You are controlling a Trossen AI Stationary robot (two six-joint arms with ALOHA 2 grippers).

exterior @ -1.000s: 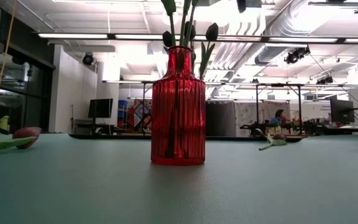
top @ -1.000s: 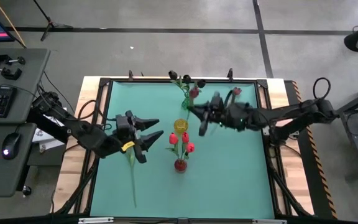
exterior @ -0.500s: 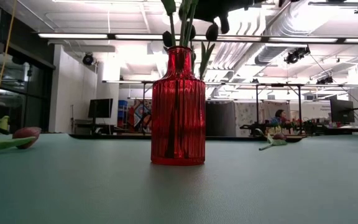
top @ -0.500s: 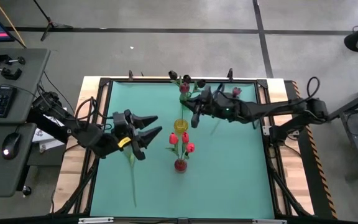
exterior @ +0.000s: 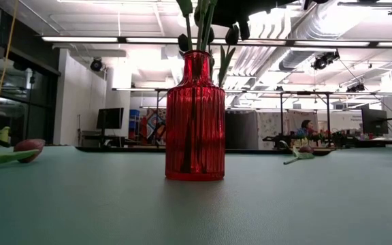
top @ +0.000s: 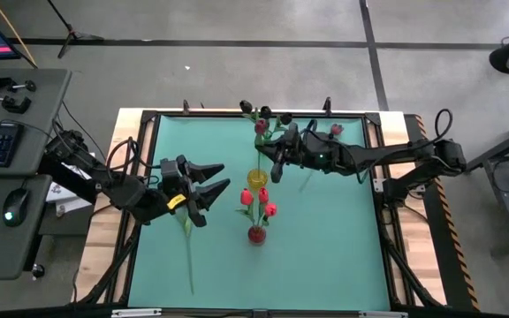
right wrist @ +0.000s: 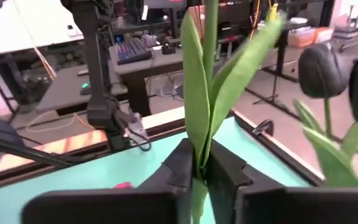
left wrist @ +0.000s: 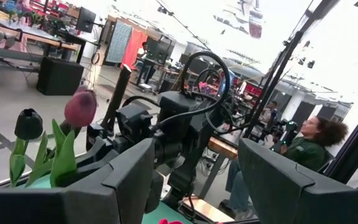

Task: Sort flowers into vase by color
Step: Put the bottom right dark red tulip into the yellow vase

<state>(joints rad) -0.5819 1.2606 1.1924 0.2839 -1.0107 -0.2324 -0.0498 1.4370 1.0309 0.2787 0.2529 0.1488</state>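
Clamping tulip stem (right wrist: 209, 74): R gripper (right wrist: 199, 167) tight; L gripper (top: 215, 184) wide, empty.

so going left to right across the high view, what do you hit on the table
left gripper → yellow vase, with the red vase nearer the front edge → right gripper clamped on a tulip stem → tulip lying at the far right
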